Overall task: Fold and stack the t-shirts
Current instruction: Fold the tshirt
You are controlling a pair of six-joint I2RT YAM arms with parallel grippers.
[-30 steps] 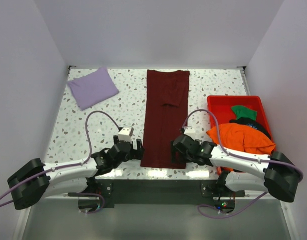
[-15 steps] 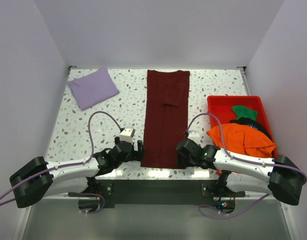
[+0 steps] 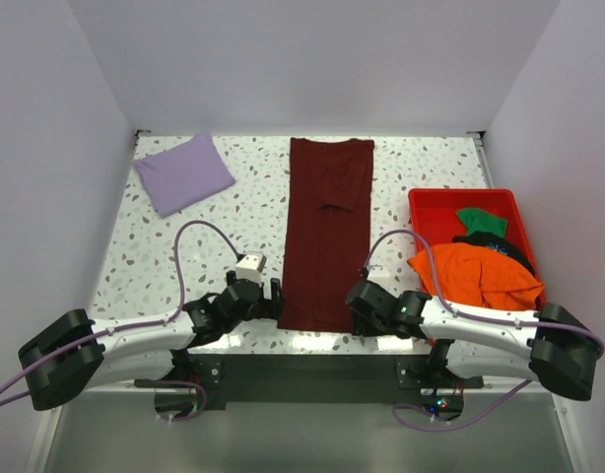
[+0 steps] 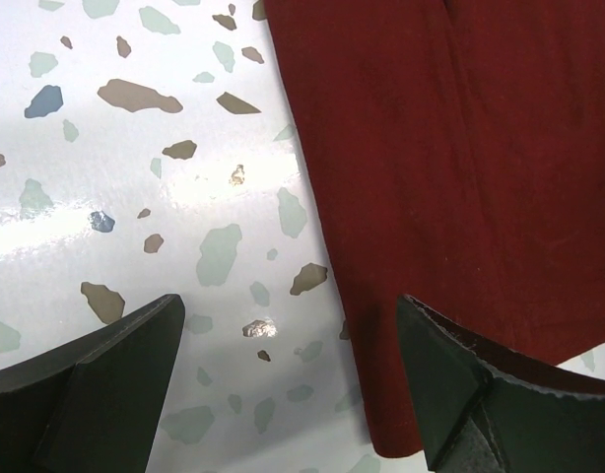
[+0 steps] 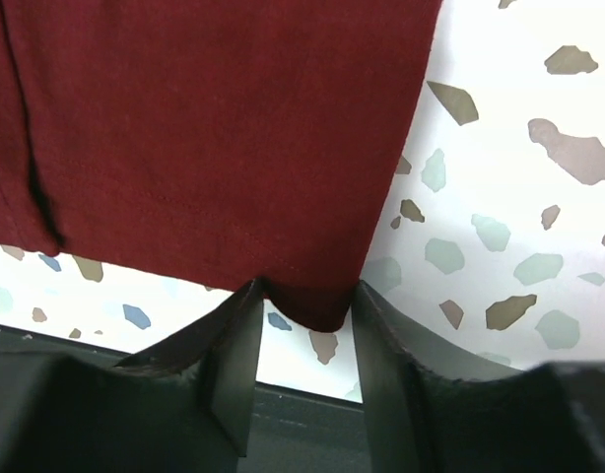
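1. Since a second ago the right gripper [image 5: 304, 307] has slid back toward the worktop's [image 3: 243, 197] near edge and its jaws have narrowed around the near right corner of the maroon t-shirt [image 3: 327, 236]. Can't tell if they're actually pinching yet.
2. The left gripper [image 4: 283, 340] sits wide apart, straddling the near left corner.
3. Progress, roughly: the lavender tee [image 3: 182, 172] is a folded rectangle at the far left corner. The maroon one is a long narrow strip down the middle, still needing crosswise folds.
4. Orange [image 3: 475, 274], green [image 3: 480, 220] and black [image 3: 500, 244] tees sit heaped in the red bin [image 3: 421, 202] by the right edge, untouched.
5. Textures: matte soft knit with a stitched hem, glossy speckled worktop, rigid plastic bin.
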